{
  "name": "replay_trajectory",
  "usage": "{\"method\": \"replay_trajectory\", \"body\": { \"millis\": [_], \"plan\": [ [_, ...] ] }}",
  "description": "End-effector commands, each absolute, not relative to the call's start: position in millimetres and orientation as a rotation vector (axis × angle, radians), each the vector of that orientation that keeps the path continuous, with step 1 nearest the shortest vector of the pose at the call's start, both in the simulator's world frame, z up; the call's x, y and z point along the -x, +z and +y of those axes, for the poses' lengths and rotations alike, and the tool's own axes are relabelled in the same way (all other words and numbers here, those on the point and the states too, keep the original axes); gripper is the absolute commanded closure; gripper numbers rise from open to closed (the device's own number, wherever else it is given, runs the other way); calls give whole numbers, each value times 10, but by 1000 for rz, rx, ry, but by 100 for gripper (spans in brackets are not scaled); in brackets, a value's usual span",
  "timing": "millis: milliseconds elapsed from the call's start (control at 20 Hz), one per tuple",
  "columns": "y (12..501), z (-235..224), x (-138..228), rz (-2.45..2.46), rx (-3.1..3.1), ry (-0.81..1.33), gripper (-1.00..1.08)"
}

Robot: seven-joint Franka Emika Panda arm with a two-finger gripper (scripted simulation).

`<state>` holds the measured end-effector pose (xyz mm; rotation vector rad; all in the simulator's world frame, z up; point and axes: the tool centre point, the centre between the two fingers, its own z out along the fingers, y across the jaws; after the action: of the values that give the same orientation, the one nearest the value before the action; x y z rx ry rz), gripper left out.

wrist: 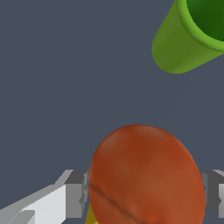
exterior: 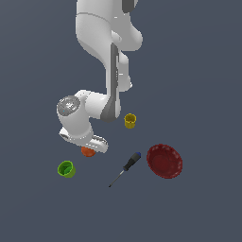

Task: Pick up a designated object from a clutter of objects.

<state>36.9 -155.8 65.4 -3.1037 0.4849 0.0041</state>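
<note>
The designated object, a smooth orange-red ball (exterior: 88, 151) (wrist: 146, 175), rests low under the white hand in the exterior view. My gripper (exterior: 90, 147) (wrist: 145, 194) straddles it. In the wrist view one finger (wrist: 76, 194) presses one side of the ball and the other finger (wrist: 214, 192) presses the opposite side, with no gap showing. The green cup (exterior: 66, 168) (wrist: 192, 35) lies near the ball, apart from it. A sliver of the tiny yellow block (wrist: 90, 216) peeks out behind the ball. The hand hides most of the ball in the exterior view.
A yellow cup (exterior: 130, 121) stands beyond the hand. The black-and-blue-handled screwdriver (exterior: 126, 166) lies toward the exterior view's right of the ball, and the dark red bowl (exterior: 164, 161) sits further right. The arm's links tower over the middle of the scene.
</note>
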Motion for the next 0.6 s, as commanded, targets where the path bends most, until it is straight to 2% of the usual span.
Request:
{"method": "replay_trajectory", "body": {
  "millis": [0, 550],
  "plan": [
    [774, -1485, -349, 484, 3104, -1, 108],
    [1586, -945, -125, 484, 3104, 0, 108]
  ]
}}
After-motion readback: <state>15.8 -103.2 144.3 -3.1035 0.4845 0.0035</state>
